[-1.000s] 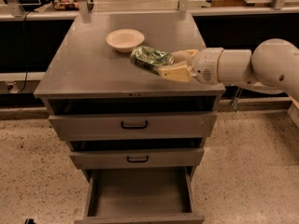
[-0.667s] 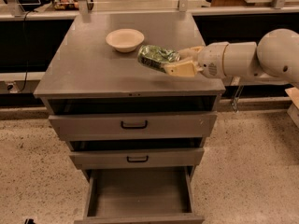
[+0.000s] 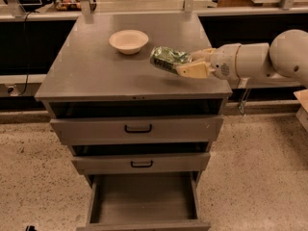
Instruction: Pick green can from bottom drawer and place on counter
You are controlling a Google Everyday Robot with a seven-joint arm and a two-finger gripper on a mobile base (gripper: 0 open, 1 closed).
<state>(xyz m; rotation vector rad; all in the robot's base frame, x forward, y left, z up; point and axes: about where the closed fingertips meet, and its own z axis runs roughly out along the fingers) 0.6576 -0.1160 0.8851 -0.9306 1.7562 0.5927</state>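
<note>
Green and silver, the green can (image 3: 167,59) is held on its side between the cream fingers (image 3: 193,71) of the gripper (image 3: 185,64), which is clamped on the can's right end. The can is seen over the right part of the counter (image 3: 96,71); it is held clear of the surface. The white arm (image 3: 250,59) is extended from three o'clock. A cream bowl (image 3: 128,41) is set on the counter at ten o'clock from the can, apart from it. At six o'clock the bottom drawer (image 3: 144,225) is seen pulled out, beneath two drawers with black handles (image 3: 183,128).

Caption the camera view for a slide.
End effector holding the green can over the counter; bottom drawer open.
</note>
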